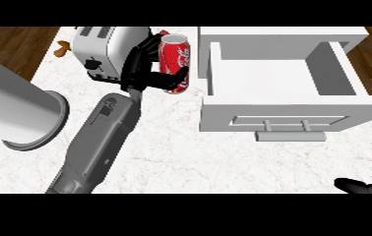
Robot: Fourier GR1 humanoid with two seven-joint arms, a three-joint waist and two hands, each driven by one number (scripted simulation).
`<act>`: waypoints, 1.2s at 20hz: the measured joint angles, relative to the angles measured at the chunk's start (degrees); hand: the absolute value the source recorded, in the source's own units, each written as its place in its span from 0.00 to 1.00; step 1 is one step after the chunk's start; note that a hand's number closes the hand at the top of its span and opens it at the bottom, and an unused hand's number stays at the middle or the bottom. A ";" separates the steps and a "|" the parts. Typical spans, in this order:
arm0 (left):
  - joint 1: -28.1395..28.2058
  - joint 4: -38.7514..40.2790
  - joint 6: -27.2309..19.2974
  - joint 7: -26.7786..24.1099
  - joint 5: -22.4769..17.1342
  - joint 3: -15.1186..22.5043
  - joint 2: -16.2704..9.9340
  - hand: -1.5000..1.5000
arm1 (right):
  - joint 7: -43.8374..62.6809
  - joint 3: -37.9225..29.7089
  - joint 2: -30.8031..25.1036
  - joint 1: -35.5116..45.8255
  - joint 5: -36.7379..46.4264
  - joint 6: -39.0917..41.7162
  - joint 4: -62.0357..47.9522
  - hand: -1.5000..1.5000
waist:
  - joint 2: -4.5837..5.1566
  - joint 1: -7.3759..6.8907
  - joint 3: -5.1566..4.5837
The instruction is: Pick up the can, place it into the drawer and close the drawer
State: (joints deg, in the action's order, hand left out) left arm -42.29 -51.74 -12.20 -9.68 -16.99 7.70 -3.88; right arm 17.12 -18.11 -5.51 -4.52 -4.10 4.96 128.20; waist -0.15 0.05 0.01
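A red can (176, 58) with a silver top stands just left of the open white drawer (240, 107), to the right of the toaster. My left hand (142, 69) comes in from the lower left and is shut on the can: black fingers wrap its far side and the thumb crosses its lower front. The hand hides the can's left side. The drawer is pulled out toward me, its inside bare, with a grey handle (289, 134) on its front. Only a black tip of my right hand (353, 185) shows in the lower right corner.
A silver toaster (105, 48) sits right behind the left hand. A large grey cylindrical pot (29, 113) stands at the left edge. A small brown object (62, 48) lies left of the toaster. White marble counter (189, 156) spreads in front of the drawer.
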 measured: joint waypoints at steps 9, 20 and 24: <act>-11.82 -5.16 -6.16 14.16 3.18 0.44 2.17 1.00 | 0.69 -0.35 -0.58 0.76 -0.08 0.00 0.09 0.00 | 0.08 0.37 0.01; -30.72 5.93 -11.51 21.49 3.13 0.23 3.68 1.00 | 0.86 0.43 -0.04 1.76 0.51 -0.71 0.55 0.00 | 0.36 1.54 0.03; -36.01 12.20 -12.23 20.86 1.27 1.16 3.80 1.00 | 1.62 -0.28 -0.96 2.20 -0.55 -0.26 0.79 0.00 | 0.52 2.21 0.05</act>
State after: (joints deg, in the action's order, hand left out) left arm -78.30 -39.53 -24.43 11.18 -15.71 8.86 -0.08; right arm 18.74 -18.39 -6.47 -2.33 -4.64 4.70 128.99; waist 0.37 2.26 0.06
